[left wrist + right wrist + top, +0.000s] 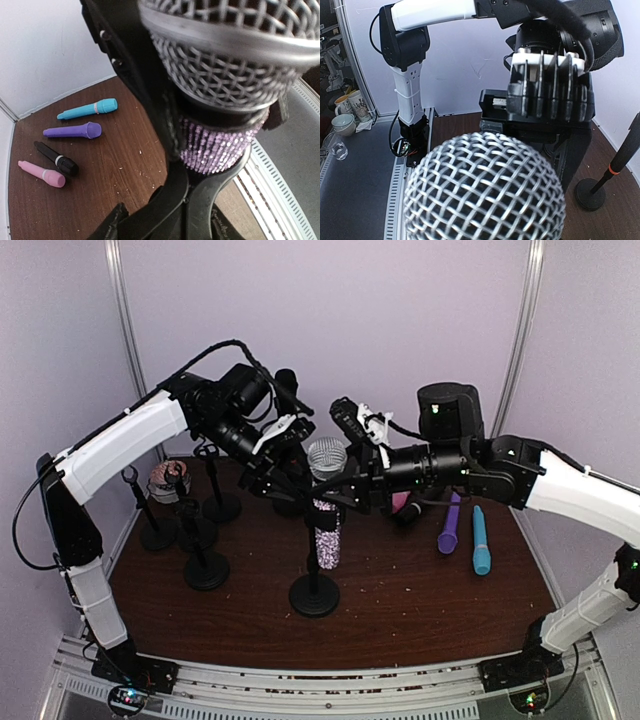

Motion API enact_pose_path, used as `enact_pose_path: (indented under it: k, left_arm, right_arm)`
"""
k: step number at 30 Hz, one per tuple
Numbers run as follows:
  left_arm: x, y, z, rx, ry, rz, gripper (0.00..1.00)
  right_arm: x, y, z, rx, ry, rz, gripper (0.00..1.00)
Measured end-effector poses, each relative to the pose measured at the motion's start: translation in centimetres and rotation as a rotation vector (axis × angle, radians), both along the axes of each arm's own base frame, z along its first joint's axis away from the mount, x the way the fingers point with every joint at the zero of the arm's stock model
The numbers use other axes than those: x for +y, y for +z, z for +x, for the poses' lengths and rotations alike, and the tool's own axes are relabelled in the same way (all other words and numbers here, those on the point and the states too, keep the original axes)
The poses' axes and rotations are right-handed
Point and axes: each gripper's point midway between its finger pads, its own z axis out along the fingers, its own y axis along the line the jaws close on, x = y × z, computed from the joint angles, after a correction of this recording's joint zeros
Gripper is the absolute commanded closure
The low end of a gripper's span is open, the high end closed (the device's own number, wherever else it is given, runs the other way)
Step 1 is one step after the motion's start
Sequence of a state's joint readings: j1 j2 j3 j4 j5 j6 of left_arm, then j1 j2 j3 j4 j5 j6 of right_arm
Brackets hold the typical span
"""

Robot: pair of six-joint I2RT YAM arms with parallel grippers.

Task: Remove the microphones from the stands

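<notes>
Upright in its black, round-footed stand [314, 596], the microphone [327, 459] shows a silver wire-mesh head over a purple glitter body. The left gripper [289, 469] and right gripper [346, 491] flank its neck; the right is clamped on it; whether the left is too I cannot tell. Below is a speckled brown wood table [420, 602], with lilac walls [400, 320] behind.

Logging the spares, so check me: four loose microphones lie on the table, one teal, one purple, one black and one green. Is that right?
Not quite: the fourth is a pink microphone, not green. The left wrist view shows it beside the black microphone, with the purple microphone and teal microphone beyond. The rest stands.
</notes>
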State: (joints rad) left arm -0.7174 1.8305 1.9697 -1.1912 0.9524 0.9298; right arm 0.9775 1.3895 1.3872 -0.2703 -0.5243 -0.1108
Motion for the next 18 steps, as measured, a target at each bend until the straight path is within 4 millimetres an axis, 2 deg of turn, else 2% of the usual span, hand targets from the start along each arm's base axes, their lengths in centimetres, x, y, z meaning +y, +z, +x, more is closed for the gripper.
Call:
enact_pose_path:
  k: [5, 12, 13, 16, 18]
  left_arm:
    - [-0.6, 0.2, -0.2, -0.019, -0.006, -0.009, 1.0]
    - [-1.7, 1.6, -0.5, -0.064, -0.027, -0.061, 1.0]
    - [-1.8, 1.7, -0.6, -0.067, -0.028, -0.064, 1.0]
    - [-1.7, 1.4, -0.5, -0.068, -0.019, -0.047, 1.0]
    - [-1.5, 1.0, -0.4, -0.064, -0.004, -0.021, 1.0]
  right_arm:
    - [-0.9, 0.6, -0.7, -0.015, -0.001, -0.008, 0.87]
    - [-2.3, 2.0, -1.3, -0.045, -0.017, 0.011, 0.85]
    - [-2.3, 2.0, -1.4, -0.047, -0.018, 0.015, 0.81]
    - [-2.2, 1.5, -1.3, -0.045, -0.02, 0.022, 0.5]
    - [-2.1, 0.8, -1.0, -0.041, -0.029, 0.024, 0.36]
